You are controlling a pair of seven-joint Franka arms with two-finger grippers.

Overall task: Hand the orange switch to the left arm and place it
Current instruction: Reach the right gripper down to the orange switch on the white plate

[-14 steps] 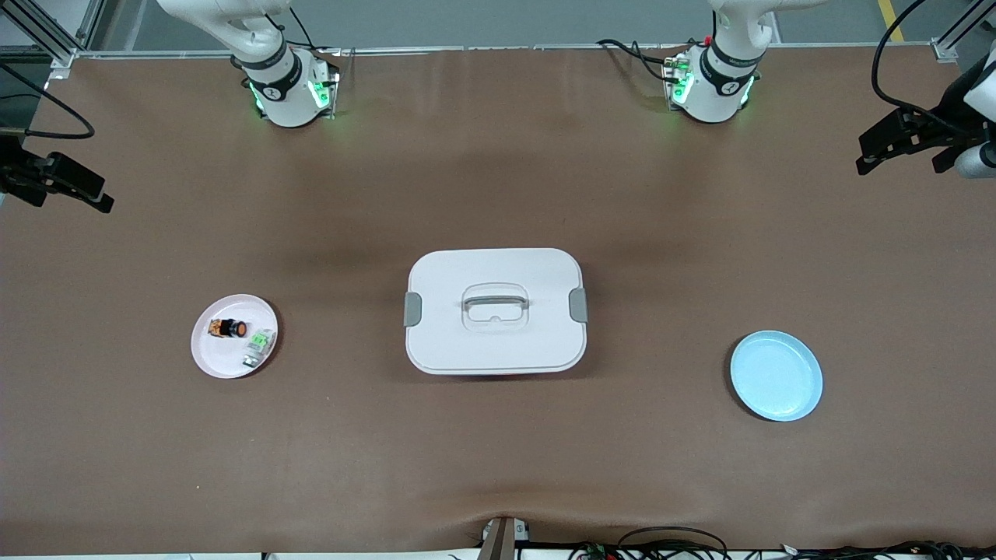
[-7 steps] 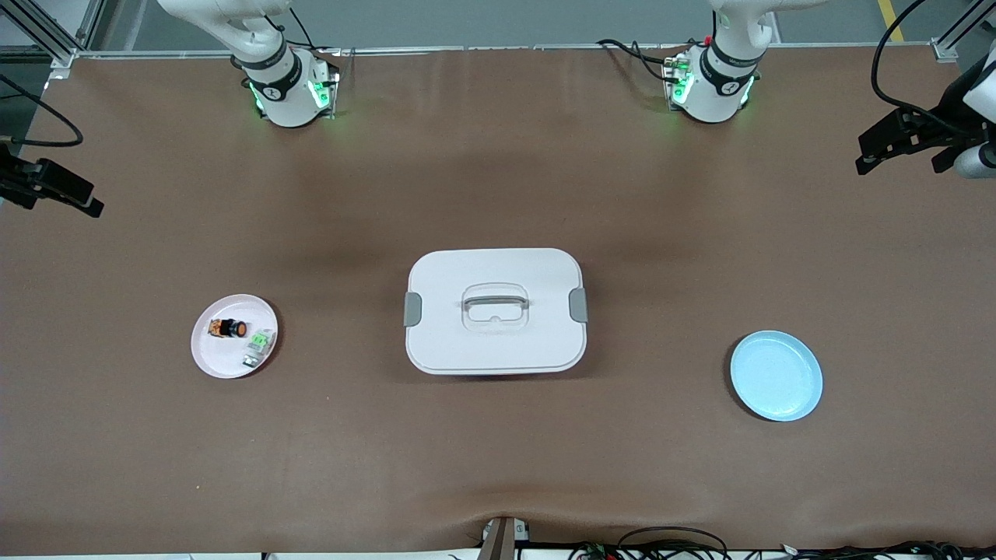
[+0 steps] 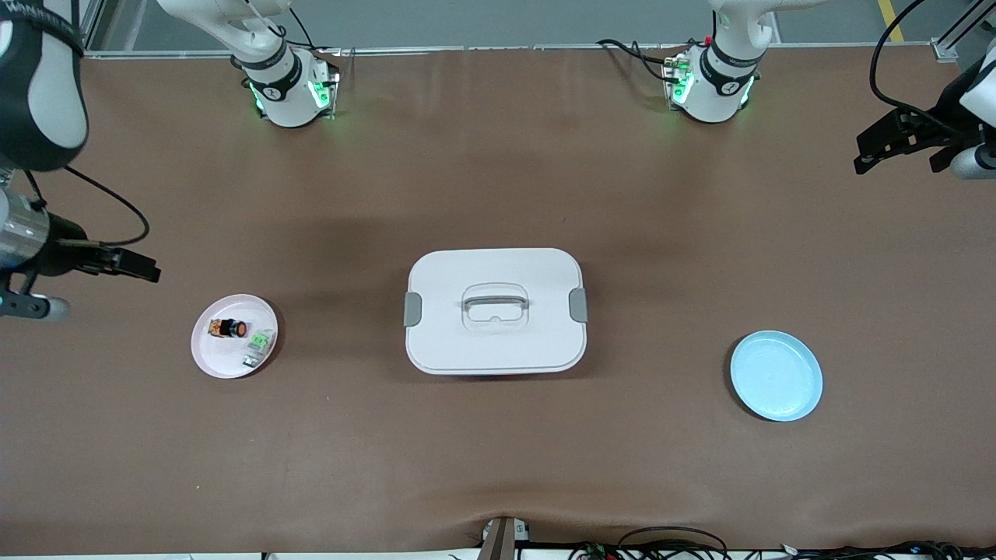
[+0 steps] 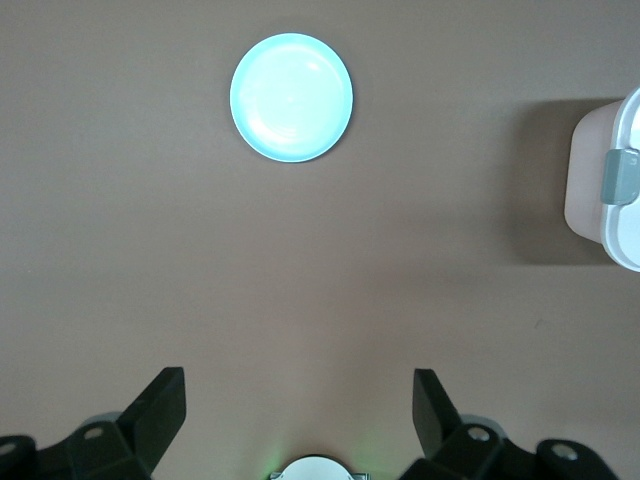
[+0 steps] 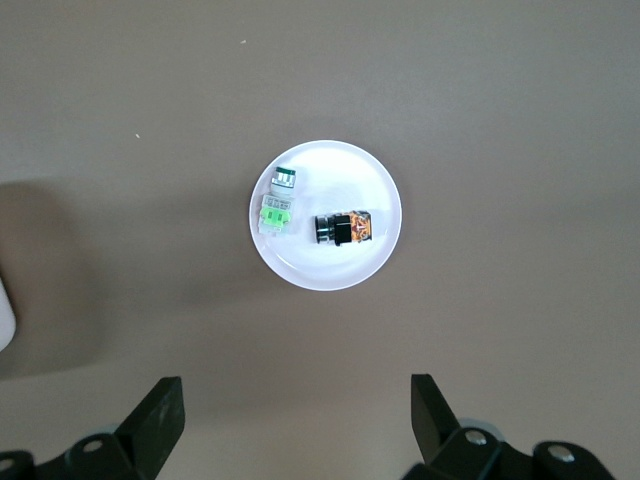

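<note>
The orange switch [image 3: 228,328] lies on its side on a pink plate [image 3: 220,359] toward the right arm's end of the table, beside a green-and-silver switch [image 3: 259,346]. My right gripper [image 3: 145,270] hangs open and empty over the table just off that plate; in its wrist view the orange switch [image 5: 345,228] lies ahead of the open gripper [image 5: 295,420]. The white box [image 3: 495,311] stands shut at the table's middle. My left gripper [image 3: 860,155] waits open and empty over the left arm's end of the table, also seen as the gripper [image 4: 298,415] in its own view.
A light blue plate [image 3: 776,376] with nothing on it sits toward the left arm's end, a little nearer to the camera than the box. The box's grey latches [image 3: 412,309] stick out at its two ends. The brown table cover [image 3: 498,467] spans the whole surface.
My right arm has swung in from the table's edge; its gripper has moved toward the pink plate and still stands open. The left arm has hardly moved.
</note>
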